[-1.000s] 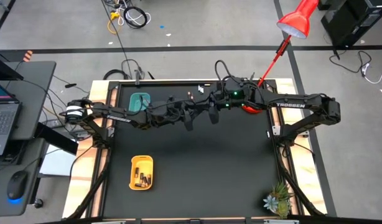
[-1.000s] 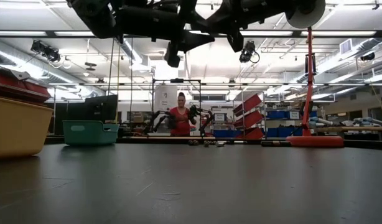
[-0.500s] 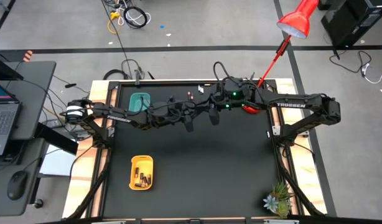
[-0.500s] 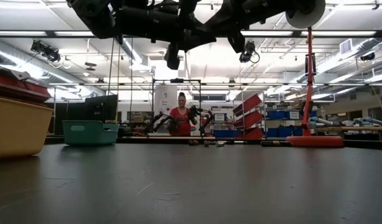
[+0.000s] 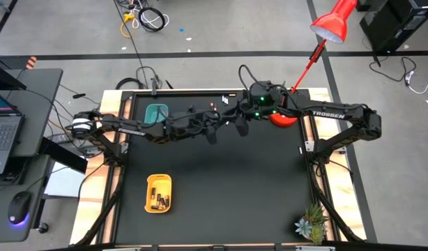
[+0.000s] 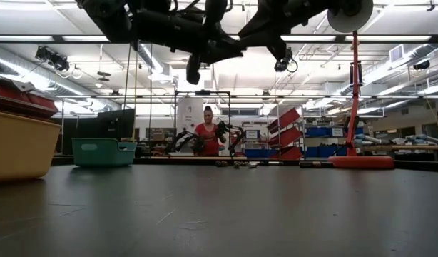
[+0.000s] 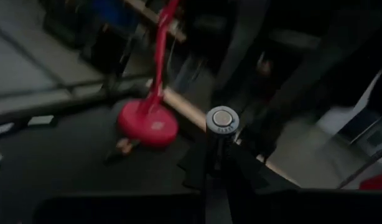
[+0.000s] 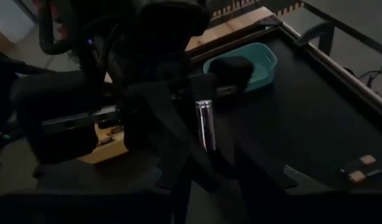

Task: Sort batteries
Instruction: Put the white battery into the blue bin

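Battery [image 7: 221,119], silver, upper centre of frame, pinched upright in left pincer [image 7: 217,163]; right pincer [image 8: 206,146] spreading; likely light, stiff, slippery, best gripped mid-barrel.

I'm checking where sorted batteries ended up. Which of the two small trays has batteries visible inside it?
The yellow tray, toward the table's near-left part, shows several batteries lying inside. The teal tray at the far left shows none, though the left arm partly covers it.

This was a robotics lab or workshop. Beyond the black table [image 6: 219,214] stood metal shelving with blue bins [image 6: 326,131], long ceiling strip lights [image 6: 390,39] and another arm rig [image 6: 230,135], while a laptop desk [image 5: 19,111] and floor cables [image 5: 144,17] flanked the bench.
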Motion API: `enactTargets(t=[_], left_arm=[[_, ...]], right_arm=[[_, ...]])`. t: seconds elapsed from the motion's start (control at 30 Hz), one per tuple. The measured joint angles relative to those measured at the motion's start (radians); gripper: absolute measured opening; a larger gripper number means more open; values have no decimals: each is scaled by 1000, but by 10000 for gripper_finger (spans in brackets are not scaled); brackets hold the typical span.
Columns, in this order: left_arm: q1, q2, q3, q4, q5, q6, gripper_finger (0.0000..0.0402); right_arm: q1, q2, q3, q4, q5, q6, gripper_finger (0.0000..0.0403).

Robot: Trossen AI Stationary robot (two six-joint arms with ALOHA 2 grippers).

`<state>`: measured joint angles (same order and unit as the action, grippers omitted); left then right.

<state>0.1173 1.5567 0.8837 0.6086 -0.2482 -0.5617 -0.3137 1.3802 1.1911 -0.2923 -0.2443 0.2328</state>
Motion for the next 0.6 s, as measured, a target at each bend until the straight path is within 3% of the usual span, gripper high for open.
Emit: enactTargets(t=[0.4,0.6], left_arm=[[113,-241,-1,-994,-50,-112,33],[239,-265,-9,-1315,-53,-97,33]], right_arm=[[-71,-108,8,-299,119,-154,126],[-65,-111,-19,-388,128,-171,126]])
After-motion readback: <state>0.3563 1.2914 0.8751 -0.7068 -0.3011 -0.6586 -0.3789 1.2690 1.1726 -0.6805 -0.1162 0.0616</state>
